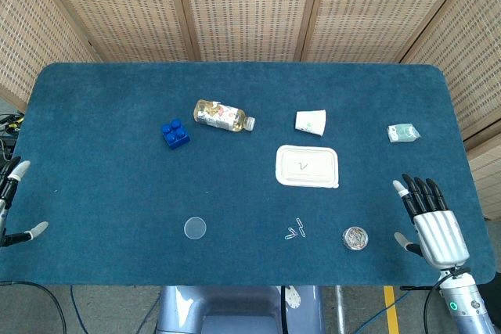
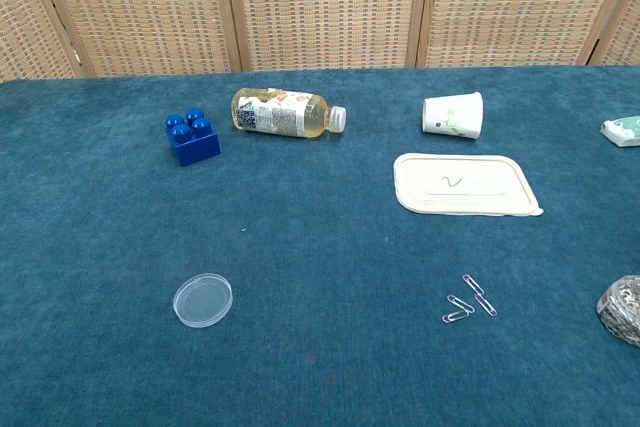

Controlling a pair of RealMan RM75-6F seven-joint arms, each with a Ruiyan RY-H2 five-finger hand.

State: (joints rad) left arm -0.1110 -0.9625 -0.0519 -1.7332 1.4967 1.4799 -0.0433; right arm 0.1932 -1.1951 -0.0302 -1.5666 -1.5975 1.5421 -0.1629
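The right hand (image 1: 433, 223) moves empty, fingers spread, above the counter (image 1: 102, 154) with the small round tin (image 1: 355, 238) just to its left (left hand (image 1: 12, 201) likewise empty), so reaching seems next, needing a short sideways move.

R hand (image 1: 435, 223) is open above the near right edge of the blue felt table (image 1: 102, 138). Just to its left: small round tin of metal bits (image 1: 355, 238), nearest obstacle. Further left, loose paper clips (image 1: 295, 229), flat, low. Ahead of them the white lidded tray (image 1: 307, 166) and tipped paper cup (image 1: 311, 122) block the centre-right lane. Small pale green packet (image 1: 403, 133) lies ahead of R hand, w/ bare felt between. L hand (image 1: 9, 201) at the far left edge; wide bare felt before it up to the clear round lid (image 1: 195, 228), blue toy brick (image 1: 175, 133) and lying plastic bottle (image 1: 223, 116).
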